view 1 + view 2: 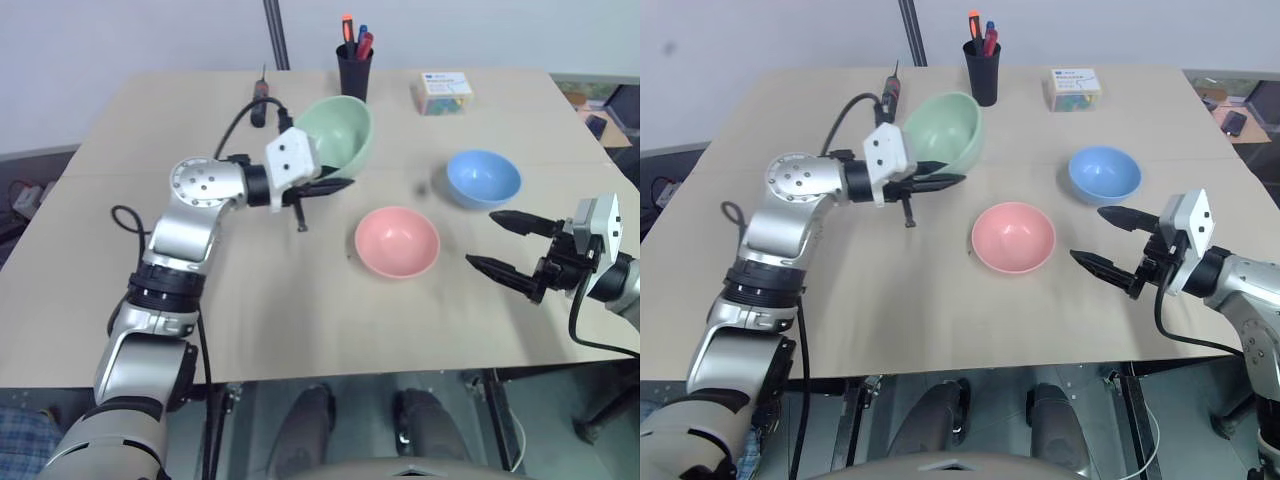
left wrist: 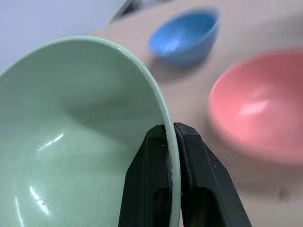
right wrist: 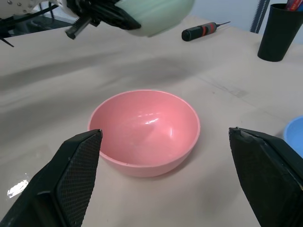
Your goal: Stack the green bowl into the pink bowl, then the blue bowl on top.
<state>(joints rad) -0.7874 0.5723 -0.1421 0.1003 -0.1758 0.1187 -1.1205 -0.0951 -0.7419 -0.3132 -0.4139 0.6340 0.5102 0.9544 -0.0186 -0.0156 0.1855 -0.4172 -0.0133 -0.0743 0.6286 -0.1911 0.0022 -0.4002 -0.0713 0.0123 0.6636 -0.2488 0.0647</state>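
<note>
Left gripper [image 1: 325, 183] is pinched on the rim of the green bowl [image 1: 340, 130], one finger inside, one outside; bowl is off the table [image 1: 120, 300], tilted on its side with the opening facing the robot's left. Pink bowl [image 1: 397, 240] sits upright mid-table, right of and nearer than the lifted bowl; blue bowl [image 1: 483, 178] is upright further right and back, apart from the pink one. Right gripper [image 1: 508, 245] hovers empty, jaws spread wide, near the right table edge, aimed at the pink bowl. Risks, as I read it: a single-point rim pinch on a smooth bowl means it can pivot or slip out in transit. If it's let go while this tilted, it probably lands rim-first on the pink bowl's edge and tips it or rolls off instead of nesting. Needs levelling over pink before release. Right gripper's fingertips sit near the pink bowl, so a crowded approach could clip them.
</note>
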